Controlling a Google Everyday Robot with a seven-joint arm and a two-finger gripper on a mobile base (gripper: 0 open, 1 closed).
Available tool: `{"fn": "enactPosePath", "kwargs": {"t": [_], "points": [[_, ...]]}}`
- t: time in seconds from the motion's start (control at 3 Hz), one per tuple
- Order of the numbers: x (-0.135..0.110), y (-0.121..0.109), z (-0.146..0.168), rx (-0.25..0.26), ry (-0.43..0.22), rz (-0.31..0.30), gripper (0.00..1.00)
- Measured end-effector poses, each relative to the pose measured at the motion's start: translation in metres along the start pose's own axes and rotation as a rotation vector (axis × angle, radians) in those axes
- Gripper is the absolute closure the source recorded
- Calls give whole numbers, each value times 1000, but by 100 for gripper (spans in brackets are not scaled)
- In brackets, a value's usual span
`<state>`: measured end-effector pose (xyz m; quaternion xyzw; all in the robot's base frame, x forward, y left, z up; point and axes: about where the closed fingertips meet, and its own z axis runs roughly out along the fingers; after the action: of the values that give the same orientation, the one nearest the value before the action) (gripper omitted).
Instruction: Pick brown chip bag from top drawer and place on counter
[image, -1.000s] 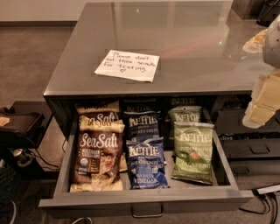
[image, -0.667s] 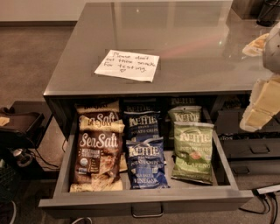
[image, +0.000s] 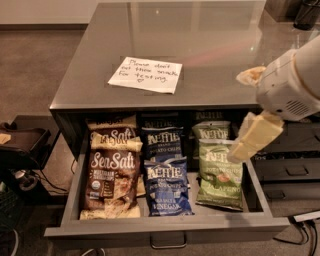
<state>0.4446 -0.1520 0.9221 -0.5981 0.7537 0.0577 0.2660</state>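
Over the last second my gripper (image: 254, 136) had swung in from the far right edge of the scene toward the left. It ended up hanging over the right end of the open top drawer (image: 165, 224), just beside the nearer green Kettle jalapeño bag (image: 220, 175). The gripper was open, and nothing appeared to be in it.

Nothing else had moved. The brown chip bag (image: 111, 180), the Sea Salt one, lay flat at the left end of the drawer on the near side. A second Sea Salt bag (image: 114, 137) was tucked behind it. Two blue Kettle bags (image: 167, 187) filled the middle column, and the green ones filled the right. The counter (image: 210, 40) behind the drawer held only the handwritten note (image: 146, 75) on its near left part.

I judged that I was at the start of the approach. The reach had begun, but the gripper was at the wrong end of the drawer, well apart from the brown bag, with the blue and green bags between us. The next move called for carrying on leftward across the whole drawer and then coming down on the near Sea Salt bag. The risk I saw was brushing the glossy Kettle bags on the way over, or catching the rear brown bag along with the front one.
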Motion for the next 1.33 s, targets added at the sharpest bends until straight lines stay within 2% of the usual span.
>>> {"fn": "enactPosePath", "kwargs": {"t": [0.33, 0.67, 1.33], "points": [[-30, 13, 72, -72, -154, 28, 0], [-44, 30, 129, -169, -235, 117, 0], [-47, 36, 142, -155, -257, 113, 0]]}}
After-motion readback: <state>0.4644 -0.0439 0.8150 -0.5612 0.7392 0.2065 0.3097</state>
